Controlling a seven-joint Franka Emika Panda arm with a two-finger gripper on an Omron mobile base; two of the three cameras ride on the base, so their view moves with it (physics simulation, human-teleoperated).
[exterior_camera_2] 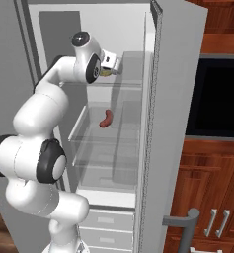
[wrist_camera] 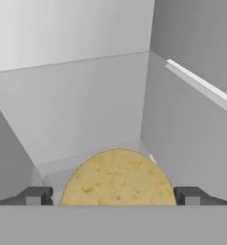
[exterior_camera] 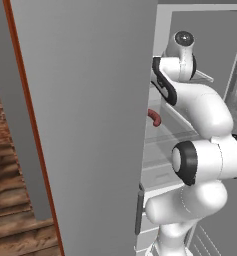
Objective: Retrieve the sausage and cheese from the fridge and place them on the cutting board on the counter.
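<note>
The arm is reaching up into the open fridge [exterior_camera_2: 123, 44], wrist bent level over the upper glass shelf. The tool [wrist_camera: 117, 196] is standing with its fingers [wrist_camera: 36, 196] spread either side of the cheese [wrist_camera: 117, 179]; whether they are touching it I cannot tell. The sausage [exterior_camera_2: 106, 118] is lying on the shelf below.

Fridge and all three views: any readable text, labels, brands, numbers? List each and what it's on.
None readable. The fridge panels, its glass shelves, the sausage, the cheese between the jaws, the dark appliance and the wooden cabinets carry no lettering, label or number.
</note>
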